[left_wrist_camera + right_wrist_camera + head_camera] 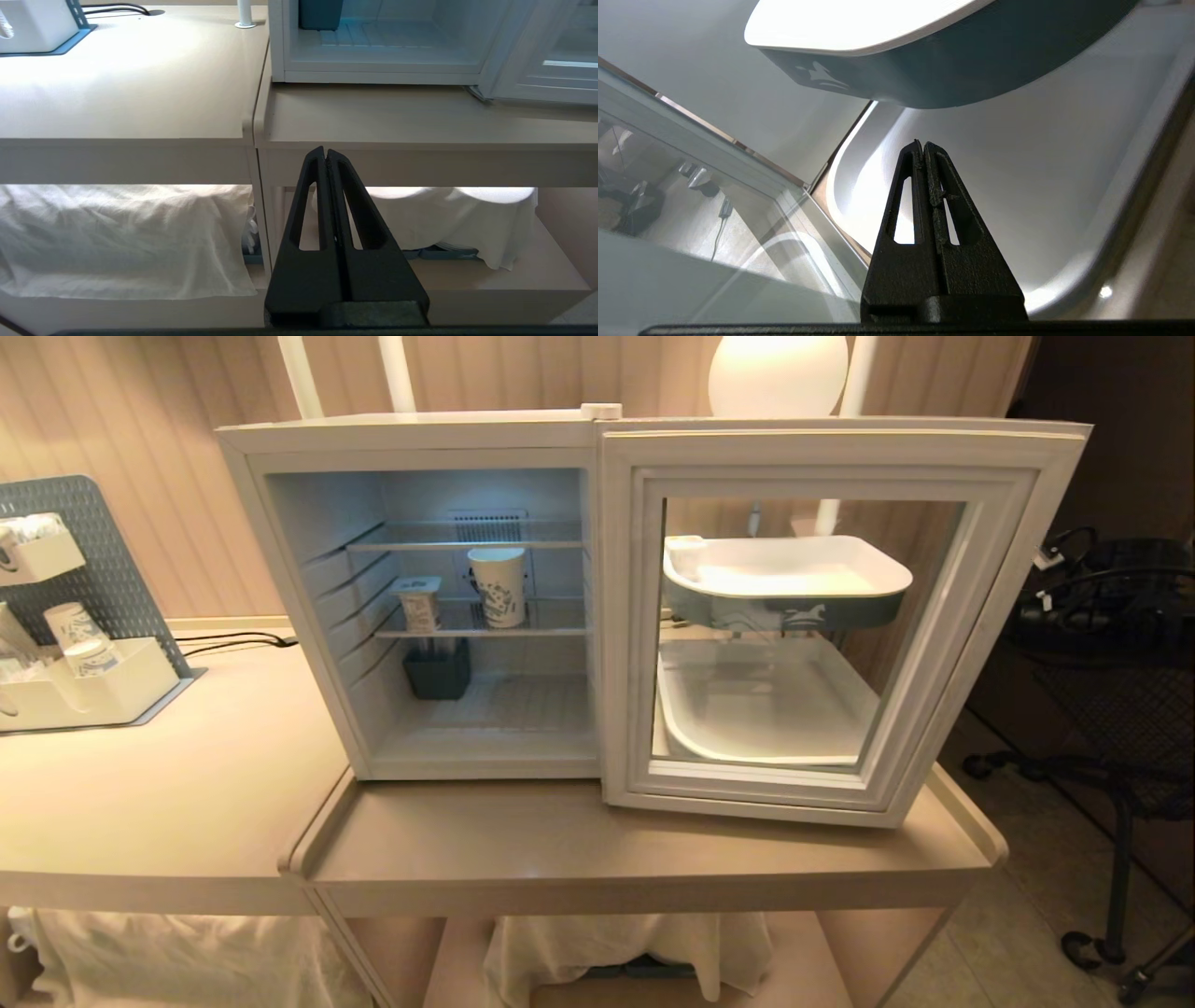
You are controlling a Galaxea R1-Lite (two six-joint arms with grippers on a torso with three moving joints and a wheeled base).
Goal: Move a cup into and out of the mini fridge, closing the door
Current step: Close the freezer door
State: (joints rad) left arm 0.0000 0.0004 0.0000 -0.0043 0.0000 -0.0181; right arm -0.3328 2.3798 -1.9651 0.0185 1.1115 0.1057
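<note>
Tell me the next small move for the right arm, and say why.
Probably bring the shut right gripper round to the door's outer side. The door hangs wide open, the cup sits on the mini fridge shelf, and the gripper is close behind the glass.

The mini fridge (411, 607) sits on the table (560, 849). Its door (822, 616) hangs open at 3 o'clock. Inside, on the middle shelf (551, 630), the cup (419, 602) stands at 9 o'clock of the paper cup (498, 586).
</note>
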